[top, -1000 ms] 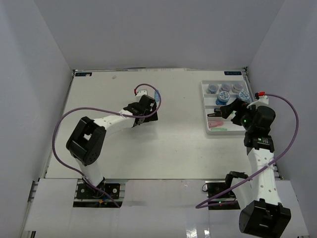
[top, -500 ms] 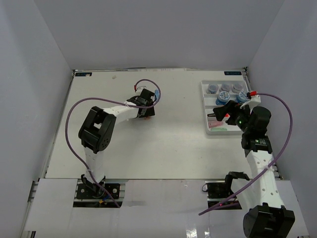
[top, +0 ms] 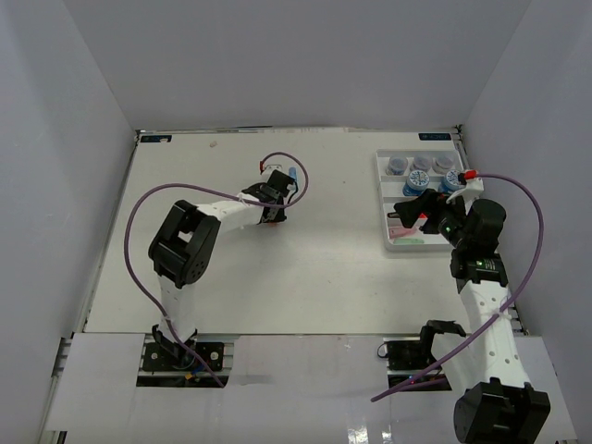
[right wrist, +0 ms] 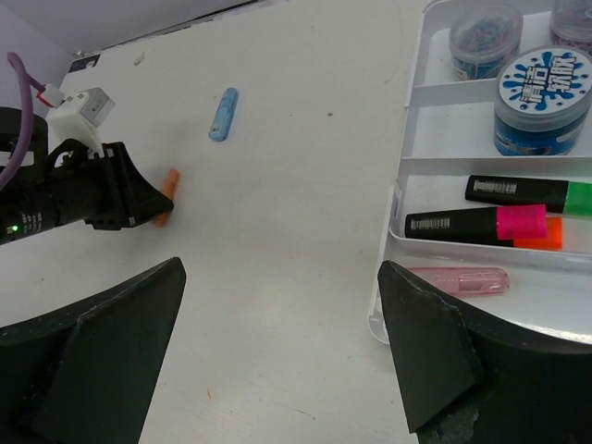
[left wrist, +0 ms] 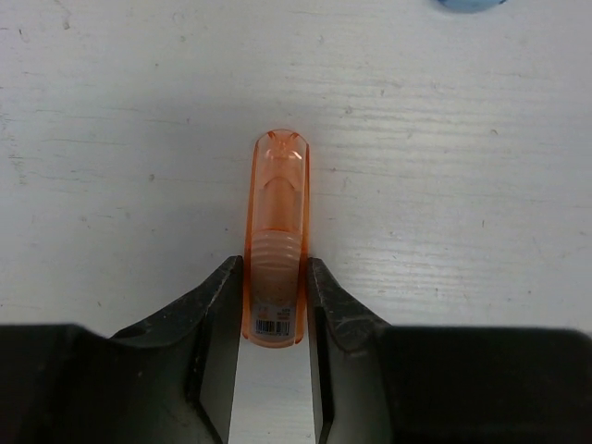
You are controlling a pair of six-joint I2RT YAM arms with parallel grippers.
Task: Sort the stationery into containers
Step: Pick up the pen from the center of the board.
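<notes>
Left gripper (left wrist: 275,305) clamps the orange highlighter (left wrist: 276,222) at its near end, long axis running straight ahead; tray (right wrist: 393,250) lies well right, beside the right gripper (right wrist: 279,277), jaws apart

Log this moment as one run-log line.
left fingers: shut on orange highlighter lying on table | right fingers: open, empty, near tray | blue highlighter: loose on table | tray: holds jars, highlighters

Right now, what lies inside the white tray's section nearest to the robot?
One pastel pink and one pastel green highlighter show in that white tray section.
</notes>
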